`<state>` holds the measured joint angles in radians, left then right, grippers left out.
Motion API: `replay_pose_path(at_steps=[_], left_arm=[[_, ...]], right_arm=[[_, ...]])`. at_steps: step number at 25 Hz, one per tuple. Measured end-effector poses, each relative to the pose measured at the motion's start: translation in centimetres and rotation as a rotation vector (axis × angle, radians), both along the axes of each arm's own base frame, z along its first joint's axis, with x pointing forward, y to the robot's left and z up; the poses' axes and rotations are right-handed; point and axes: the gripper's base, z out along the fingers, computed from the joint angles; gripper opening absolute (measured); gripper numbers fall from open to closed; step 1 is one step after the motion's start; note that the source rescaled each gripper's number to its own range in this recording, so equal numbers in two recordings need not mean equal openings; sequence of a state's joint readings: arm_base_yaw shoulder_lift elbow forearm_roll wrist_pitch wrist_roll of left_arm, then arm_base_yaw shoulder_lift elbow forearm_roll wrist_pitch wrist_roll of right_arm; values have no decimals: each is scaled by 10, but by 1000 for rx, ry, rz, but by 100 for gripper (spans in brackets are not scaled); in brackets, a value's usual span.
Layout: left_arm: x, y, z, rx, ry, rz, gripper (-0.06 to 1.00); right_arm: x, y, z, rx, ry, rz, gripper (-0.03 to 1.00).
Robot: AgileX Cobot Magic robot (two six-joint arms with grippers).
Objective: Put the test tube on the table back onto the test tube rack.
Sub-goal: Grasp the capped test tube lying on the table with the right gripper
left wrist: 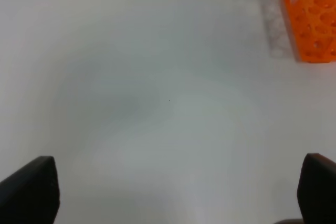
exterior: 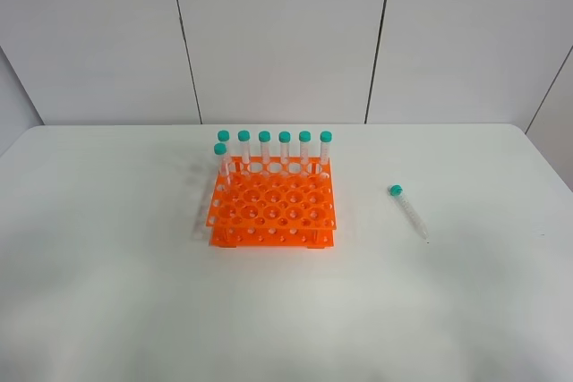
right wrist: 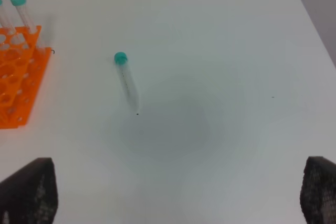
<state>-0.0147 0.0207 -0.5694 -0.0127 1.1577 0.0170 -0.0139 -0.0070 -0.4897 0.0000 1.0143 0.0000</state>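
Note:
The test tube (exterior: 408, 213) lies flat on the white table (exterior: 134, 292), to the right of the orange test tube rack (exterior: 273, 207), its teal cap pointing to the far side. Several teal-capped tubes stand upright in the rack's back row. Neither arm appears in the exterior high view. The right wrist view shows my right gripper (right wrist: 173, 190) open and empty, with the test tube (right wrist: 127, 82) ahead of it and the rack (right wrist: 16, 82) off to one side. My left gripper (left wrist: 173, 190) is open and empty over bare table, with a corner of the rack (left wrist: 311, 19) ahead of it.
A panelled white wall rises behind the table's far edge. The table's rounded far right corner (exterior: 524, 131) lies beyond the lying tube.

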Motion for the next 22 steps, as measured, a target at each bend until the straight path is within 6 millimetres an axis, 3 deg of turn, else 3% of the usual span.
replay_pose_path(at_steps=[7,11,17,22], left_arm=[[0,0,0,0,0,0,100],[0,0,0,0,0,0,100],[0,0,0,0,0,0,100],[0,0,0,0,0,0,100]], right_arm=[[0,0,0,0,1,0,100],[10,0,13,0,21,0,100],[58,-1,49,2,130,0,100],[119,-2,58,-12,314,11,100]])
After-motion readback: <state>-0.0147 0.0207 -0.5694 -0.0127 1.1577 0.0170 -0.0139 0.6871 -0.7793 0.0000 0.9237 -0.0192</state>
